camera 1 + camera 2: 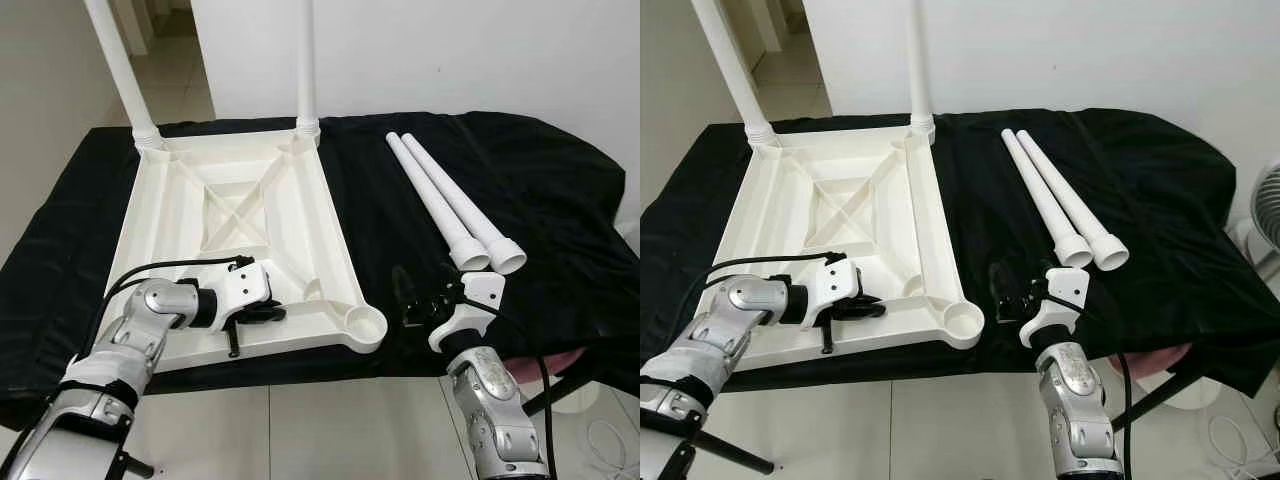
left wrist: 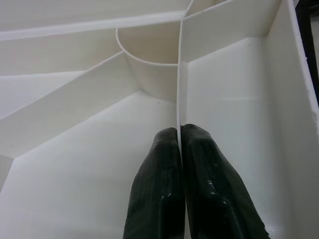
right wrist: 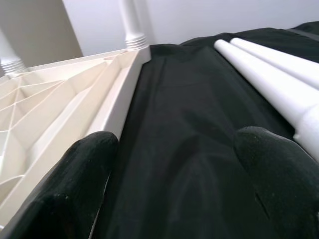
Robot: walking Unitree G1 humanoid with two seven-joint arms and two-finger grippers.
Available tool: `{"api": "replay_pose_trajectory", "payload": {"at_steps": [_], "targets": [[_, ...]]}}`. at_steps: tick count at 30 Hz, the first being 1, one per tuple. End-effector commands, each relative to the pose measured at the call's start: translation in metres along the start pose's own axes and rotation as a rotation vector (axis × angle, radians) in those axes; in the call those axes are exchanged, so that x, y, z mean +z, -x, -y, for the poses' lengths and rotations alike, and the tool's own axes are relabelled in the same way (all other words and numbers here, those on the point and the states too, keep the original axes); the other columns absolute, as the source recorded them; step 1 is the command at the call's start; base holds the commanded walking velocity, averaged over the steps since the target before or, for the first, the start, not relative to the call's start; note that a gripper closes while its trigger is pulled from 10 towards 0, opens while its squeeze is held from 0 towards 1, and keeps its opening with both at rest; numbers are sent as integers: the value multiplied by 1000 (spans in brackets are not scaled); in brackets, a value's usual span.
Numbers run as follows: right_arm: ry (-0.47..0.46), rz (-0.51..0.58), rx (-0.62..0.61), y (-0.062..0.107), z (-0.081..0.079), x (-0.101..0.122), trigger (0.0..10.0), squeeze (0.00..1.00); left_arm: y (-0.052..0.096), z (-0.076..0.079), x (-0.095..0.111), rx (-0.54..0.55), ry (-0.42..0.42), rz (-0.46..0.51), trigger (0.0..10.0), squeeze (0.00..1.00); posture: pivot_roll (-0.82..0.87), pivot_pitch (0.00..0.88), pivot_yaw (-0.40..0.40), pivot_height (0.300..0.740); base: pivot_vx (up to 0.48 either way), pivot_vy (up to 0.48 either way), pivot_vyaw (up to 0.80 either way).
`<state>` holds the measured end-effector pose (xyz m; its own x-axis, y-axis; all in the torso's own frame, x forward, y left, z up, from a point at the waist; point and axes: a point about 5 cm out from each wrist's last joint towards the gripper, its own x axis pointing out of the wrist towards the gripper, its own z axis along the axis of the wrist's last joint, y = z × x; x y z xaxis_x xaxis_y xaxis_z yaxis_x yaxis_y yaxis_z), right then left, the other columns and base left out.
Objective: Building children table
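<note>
Head views: white plastic tabletop [image 1: 240, 210] lying upside down on a desk draped in black cloth [image 1: 560, 200], ribbed underside facing up. Two white legs are already seated upright in its far corner sockets, the far left leg [image 1: 118, 60] and the far right leg [image 1: 306, 60]. Two loose legs [image 1: 445, 195] lie side by side on the cloth to the right of the tabletop, flared ends toward the robot. The near right corner socket [image 1: 362, 322] stands empty, close to the desk's front edge. The left gripper [image 1: 262, 312] rests inside the tabletop near its front rim. The right gripper [image 1: 408, 298] hovers low over bare cloth, between the near right corner and the flared ends of the loose legs. No writing or label can be read.

Left wrist view: jaws clenched on a thin upright rib [image 2: 179, 74] of the tabletop, one fingertip [image 2: 159, 149] on each side of it; a curved socket wall [image 2: 144, 69] lies just beyond.

Right wrist view: jaws released and wide apart over the cloth; the tabletop's side wall [image 3: 119, 94] runs beside one finger, without touching it, and a loose leg passes beside the other.
</note>
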<state>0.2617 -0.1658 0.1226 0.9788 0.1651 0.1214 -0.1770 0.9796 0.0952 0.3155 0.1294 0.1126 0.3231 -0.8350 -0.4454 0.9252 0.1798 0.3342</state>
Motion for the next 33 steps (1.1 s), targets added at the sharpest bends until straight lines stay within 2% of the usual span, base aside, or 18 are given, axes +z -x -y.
{"api": "replay_pose_trajectory", "payload": {"at_steps": [1, 4, 9, 10, 11, 12, 15, 18, 19, 20, 21, 25, 26, 27, 30, 33], "targets": [[-2, -9, -1, -1, -1, -1, 10000, 0, -9, -1, -2, 221, 30, 27, 0, 0, -140, 0, 33, 740, 0, 0, 0], [-4, -7, -2, -2, -1, -1, 10000, 0, -34, 6, 18, 181, 31, 107, 0, 0, -138, 0, 30, 740, 0, 0, 0], [-3, -7, -5, -2, -1, 0, 10000, 0, -43, 10, 30, 151, 13, 151, 78, 0, -140, 0, 34, 740, 0, 0, 0], [-2, -6, -11, -1, 0, 0, 10000, 0, -47, 12, 35, 133, 17, 170, 4392, 0, -145, 4, 38, 740, 0, 0, 0], [-2, -6, -11, -1, 0, 0, 10000, 0, -47, 12, 35, 133, 17, 170, 4392, 0, -145, 4, 38, 740, 0, 0, 0], [-1, -5, -19, 0, 1, 0, 10000, 0, -51, 15, 40, 110, -1, 184, 10000, 0, -146, 6, 40, 740, 0, 0, 0], [-2, -1, -34, 1, 2, 0, 10000, 0, -55, 20, 48, 62, -24, 203, 10000, 0, -147, 9, 44, 740, 0, 0, 0], [-3, 4, -37, 1, 2, 0, 10000, 0, -55, 20, 48, 58, -10, 206, 10000, 0, -148, 11, 49, 740, 0, 0, 0], [-1, 6, -38, 1, 1, 0, 10000, 0, -53, 19, 47, 65, -11, 197, 10000, 553, -148, 11, 49, 740, 0, 0, 0], [-1, 6, -38, 1, 1, 0, 10000, 0, -53, 19, 47, 65, -11, 197, 10000, 553, -148, 11, 49, 740, 0, 0, 0], [0, 8, -38, 0, 1, 1, 10000, 0, -52, 17, 46, 71, -2, 195, 10000, 1000, -147, 11, 49, 740, 0, 0, 0], [-2, 14, -39, -2, 1, 2, 10000, 0, -47, 10, 48, 115, -8, 190, 10000, 1000, -141, 11, 47, 740, 0, 0, 0], [-1, 19, -36, -3, 0, 4, 10000, 0, -44, 7, 49, 139, -17, 189, 10000, 231, -140, 12, 46, 740, 0, 0, 0], [0, 22, -33, -5, 0, 5, 10000, 0, -42, 3, 52, 167, -20, 194, 10000, 0, -140, 12, 46, 740, 0, 0, 0], [1, 25, -31, -6, 0, 5, 10000, 0, -40, 1, 53, 183, -20, 197, 10000, 0, -140, 12, 46, 740, 0, 0, 0], [8, 35, -26, -8, 1, 8, 10000, 0, -35, -5, 61, 212, 39, 234, 10000, 0, -134, 14, 40, 740, 0, 0, 0]]}}
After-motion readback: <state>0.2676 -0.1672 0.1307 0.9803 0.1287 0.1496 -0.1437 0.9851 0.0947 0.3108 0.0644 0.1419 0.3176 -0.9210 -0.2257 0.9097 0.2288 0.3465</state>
